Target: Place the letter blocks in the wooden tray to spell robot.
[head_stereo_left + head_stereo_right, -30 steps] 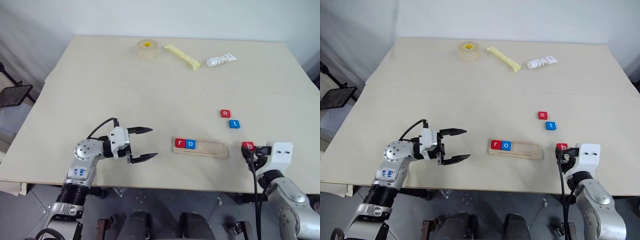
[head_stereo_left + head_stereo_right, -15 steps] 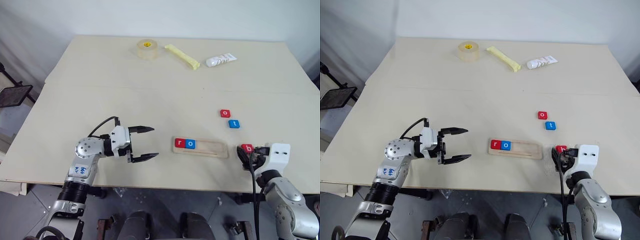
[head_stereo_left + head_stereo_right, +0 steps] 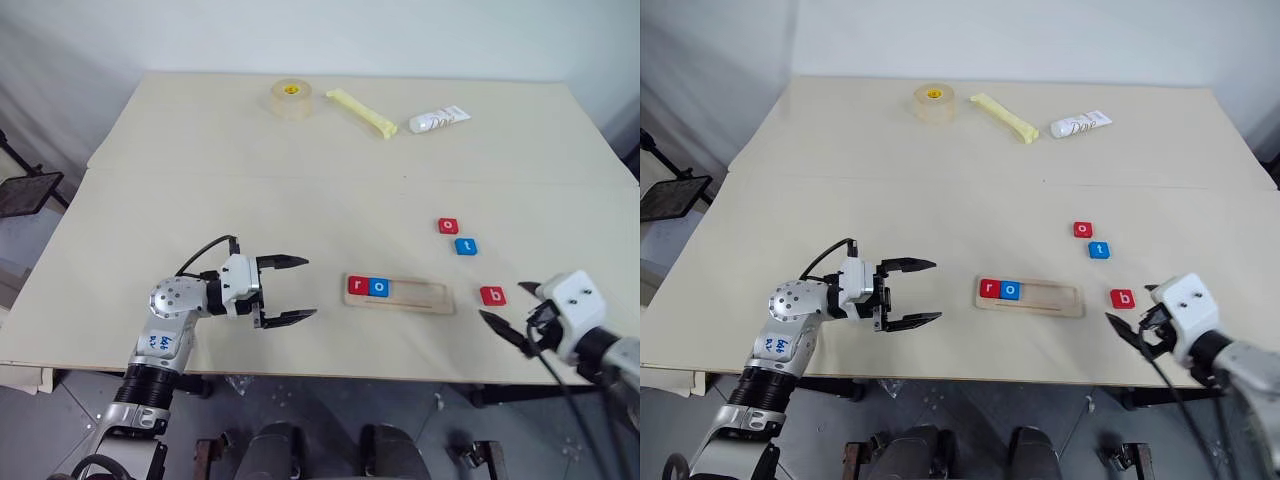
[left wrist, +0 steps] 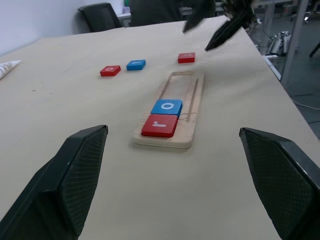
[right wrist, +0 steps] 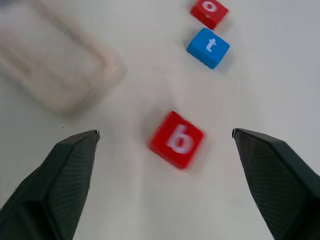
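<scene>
The wooden tray (image 3: 400,294) lies near the table's front edge with a red r block (image 3: 357,285) and a blue o block (image 3: 379,287) at its left end. A red b block (image 3: 492,296) lies flat on the table just right of the tray. A red o block (image 3: 448,226) and a blue t block (image 3: 466,246) sit farther back. My right gripper (image 3: 516,315) hovers open above the front right edge, just right of and in front of the b block, holding nothing. My left gripper (image 3: 296,290) is open, pointing at the tray from its left.
At the back of the table sit a roll of tape (image 3: 291,98), a yellow stick-shaped object (image 3: 364,112) and a white tube (image 3: 439,119). A seam (image 3: 300,176) runs across the table. A black chair (image 3: 25,190) stands off the right side.
My right gripper let go of the red b block, opened wide, and lifted away to the right while rolling. The b block now lies on the table. The left gripper stayed put.
</scene>
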`<state>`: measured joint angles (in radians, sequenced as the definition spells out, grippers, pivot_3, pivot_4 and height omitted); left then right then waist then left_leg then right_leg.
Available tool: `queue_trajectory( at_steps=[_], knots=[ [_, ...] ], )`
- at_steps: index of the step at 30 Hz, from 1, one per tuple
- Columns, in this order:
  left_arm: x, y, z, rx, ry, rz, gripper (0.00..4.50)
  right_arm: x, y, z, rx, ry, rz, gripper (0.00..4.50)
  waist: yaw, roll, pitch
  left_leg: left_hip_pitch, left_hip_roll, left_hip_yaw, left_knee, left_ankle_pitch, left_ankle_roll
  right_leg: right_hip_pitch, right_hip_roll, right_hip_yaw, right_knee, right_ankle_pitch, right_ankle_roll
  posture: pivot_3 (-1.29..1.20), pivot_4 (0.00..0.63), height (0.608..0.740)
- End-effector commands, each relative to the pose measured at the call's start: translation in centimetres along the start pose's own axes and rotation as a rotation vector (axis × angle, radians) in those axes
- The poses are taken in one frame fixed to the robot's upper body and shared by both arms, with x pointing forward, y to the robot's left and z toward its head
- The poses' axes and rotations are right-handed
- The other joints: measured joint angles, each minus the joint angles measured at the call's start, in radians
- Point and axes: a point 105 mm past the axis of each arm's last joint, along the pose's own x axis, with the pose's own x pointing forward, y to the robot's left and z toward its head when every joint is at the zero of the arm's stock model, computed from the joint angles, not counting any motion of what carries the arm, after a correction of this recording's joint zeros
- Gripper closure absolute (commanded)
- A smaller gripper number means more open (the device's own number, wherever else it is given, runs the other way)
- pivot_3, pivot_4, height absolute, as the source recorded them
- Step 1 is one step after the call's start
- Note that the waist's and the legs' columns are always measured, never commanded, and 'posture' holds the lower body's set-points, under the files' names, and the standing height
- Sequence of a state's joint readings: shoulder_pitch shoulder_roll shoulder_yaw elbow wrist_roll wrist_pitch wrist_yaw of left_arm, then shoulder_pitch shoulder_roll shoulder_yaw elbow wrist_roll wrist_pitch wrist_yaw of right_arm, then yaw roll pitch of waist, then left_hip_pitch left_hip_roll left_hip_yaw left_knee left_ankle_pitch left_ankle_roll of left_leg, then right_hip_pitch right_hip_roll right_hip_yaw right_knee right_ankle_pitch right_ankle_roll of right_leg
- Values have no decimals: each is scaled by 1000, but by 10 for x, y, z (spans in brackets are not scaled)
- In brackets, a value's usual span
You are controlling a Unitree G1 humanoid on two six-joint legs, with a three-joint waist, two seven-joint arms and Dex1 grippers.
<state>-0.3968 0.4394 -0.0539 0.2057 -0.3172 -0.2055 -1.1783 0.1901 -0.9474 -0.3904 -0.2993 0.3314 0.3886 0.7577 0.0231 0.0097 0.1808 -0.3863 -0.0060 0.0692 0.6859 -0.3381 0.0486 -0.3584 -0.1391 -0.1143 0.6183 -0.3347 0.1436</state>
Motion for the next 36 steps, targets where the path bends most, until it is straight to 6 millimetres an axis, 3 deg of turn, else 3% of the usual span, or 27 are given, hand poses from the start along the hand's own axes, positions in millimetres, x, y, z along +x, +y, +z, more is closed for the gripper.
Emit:
queue_trajectory(
  at_steps=[1,8,11,17,20,27,31,36],
  knots=[
    [-1,-2,8,28,-34,-6,0,-1,-5,-1,-97,28,126,43,0,0,0,0,0,0,0,0,0,0,0,0,0,0,0,0,150,740],
    [2,-7,6,25,-35,-16,0,16,-19,-8,-205,141,383,43,-2,0,0,0,-1,0,1,0,0,0,-1,-1,0,0,0,0,150,740],
    [2,-12,6,26,-38,-14,0,31,-26,-5,-229,152,431,43,-8,0,0,-1,0,0,1,0,0,1,-1,-2,-2,0,0,0,150,740],
    [0,-16,8,28,-39,9,0,43,-23,-11,-236,191,505,43,1,0,0,-2,-1,-3,2,0,0,1,-3,-6,0,0,0,0,150,740],
    [1,-16,9,33,-40,24,0,45,-20,-12,-232,199,536,673,0,0,0,-2,-1,-4,3,0,0,2,-4,-8,0,0,0,0,150,740],
    [0,-19,9,30,-37,38,0,48,-25,-8,-245,202,533,3007,-2,0,0,-2,-1,-4,5,0,0,3,-4,-8,0,0,0,0,150,740],
    [1,-21,9,21,-38,38,0,46,-30,-1,-223,191,492,3037,-2,0,0,-2,-1,-4,5,0,0,3,-4,-8,0,0,0,0,150,740],
    [4,-18,7,18,-41,37,0,34,-37,24,-198,166,448,3037,0,0,0,-3,-1,-5,5,0,0,3,-4,-8,0,0,0,0,150,740]
  ],
)
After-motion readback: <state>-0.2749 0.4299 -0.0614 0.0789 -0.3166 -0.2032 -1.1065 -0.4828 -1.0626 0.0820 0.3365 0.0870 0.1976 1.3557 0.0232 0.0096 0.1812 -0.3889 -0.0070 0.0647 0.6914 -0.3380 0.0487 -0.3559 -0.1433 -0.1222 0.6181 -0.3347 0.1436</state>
